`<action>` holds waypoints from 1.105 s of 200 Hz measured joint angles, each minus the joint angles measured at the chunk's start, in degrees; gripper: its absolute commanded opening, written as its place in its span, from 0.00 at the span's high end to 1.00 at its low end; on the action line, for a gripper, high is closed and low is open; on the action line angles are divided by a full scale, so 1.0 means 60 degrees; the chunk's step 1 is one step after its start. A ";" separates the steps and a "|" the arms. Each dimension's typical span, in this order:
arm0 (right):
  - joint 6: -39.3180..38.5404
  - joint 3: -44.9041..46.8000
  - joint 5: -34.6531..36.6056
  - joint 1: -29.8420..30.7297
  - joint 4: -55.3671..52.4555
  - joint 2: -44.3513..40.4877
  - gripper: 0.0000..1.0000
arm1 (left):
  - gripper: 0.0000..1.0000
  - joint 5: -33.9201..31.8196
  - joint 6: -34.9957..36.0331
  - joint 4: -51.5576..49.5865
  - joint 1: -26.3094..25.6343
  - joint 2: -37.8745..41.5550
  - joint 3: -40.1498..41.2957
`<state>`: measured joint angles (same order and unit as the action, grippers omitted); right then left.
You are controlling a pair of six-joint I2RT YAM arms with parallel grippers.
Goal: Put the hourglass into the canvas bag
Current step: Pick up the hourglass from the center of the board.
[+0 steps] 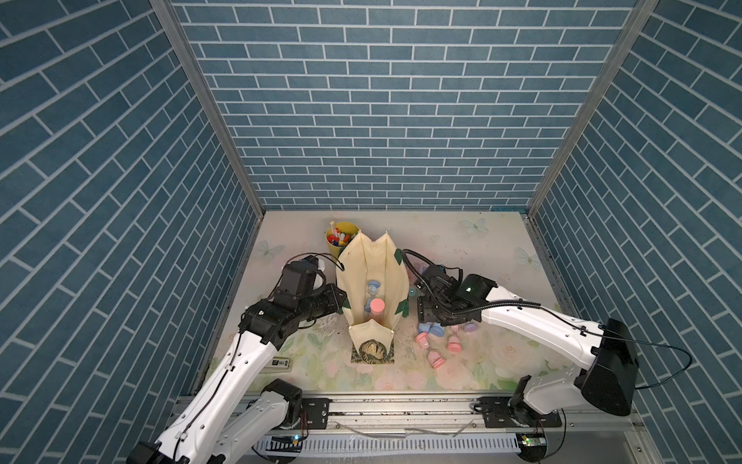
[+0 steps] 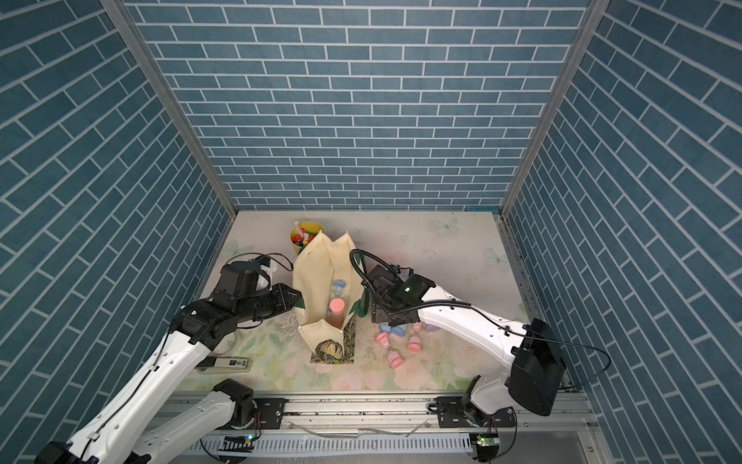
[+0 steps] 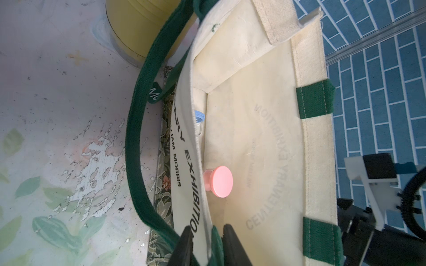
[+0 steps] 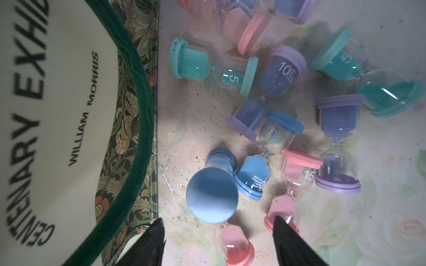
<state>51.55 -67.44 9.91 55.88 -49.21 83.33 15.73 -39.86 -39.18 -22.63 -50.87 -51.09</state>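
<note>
Walled tabletop (image 1: 461,249), canvas bag (image 1: 353,273) upright

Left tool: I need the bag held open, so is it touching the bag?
Touching. The left wrist view shows the left tool closed on the bag wall, cloth pinched between its jaws.

I see a yellow cup of markers (image 1: 334,252) standing at the upper left of the flowered surface (image 1: 473,257). A flat white box (image 1: 280,363) lies at its lower left edge. Blue brick-pattern walls (image 1: 381,100) close three sides.
</note>
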 measured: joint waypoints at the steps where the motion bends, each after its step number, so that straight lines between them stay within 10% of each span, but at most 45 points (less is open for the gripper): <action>1: 0.0000 0.0000 -0.0007 0.0000 0.0022 0.0025 0.25 | 0.74 0.0000 0.0000 0.0000 0.0000 0.0004 0.0000; 221: 0.0026 0.0641 -0.0484 -0.0404 0.1355 0.1348 0.43 | 0.72 0.0004 -0.0004 -0.0073 0.0000 0.0106 0.0004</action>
<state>51.70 -63.59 7.01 53.45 -41.08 91.42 15.75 -39.88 -39.62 -22.63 -50.24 -51.07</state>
